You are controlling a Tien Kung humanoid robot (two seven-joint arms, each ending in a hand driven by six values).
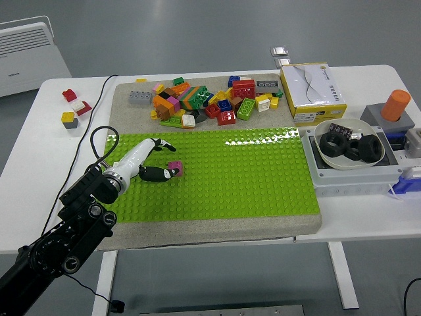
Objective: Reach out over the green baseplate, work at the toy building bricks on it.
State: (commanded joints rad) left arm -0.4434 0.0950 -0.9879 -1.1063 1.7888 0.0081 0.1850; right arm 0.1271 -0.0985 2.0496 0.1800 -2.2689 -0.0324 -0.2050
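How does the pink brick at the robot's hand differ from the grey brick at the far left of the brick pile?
The pink brick sits on the green baseplate, by the left hand; the grey brick lies beyond the baseplate, at the left end of the brick pile, with no hand near it. The pink brick looks short and nearly square; the grey brick is longer. The pink brick is alone; the grey brick has others beside it. Both are studded toy bricks.

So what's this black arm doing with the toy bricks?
The robot's left hand reaches in over the green baseplate and has just let go of a small pink brick, which rests on the plate's left part. Most of the other bricks sit untouched in a loose pile on the grey mat behind the plate. No other arm is in view.
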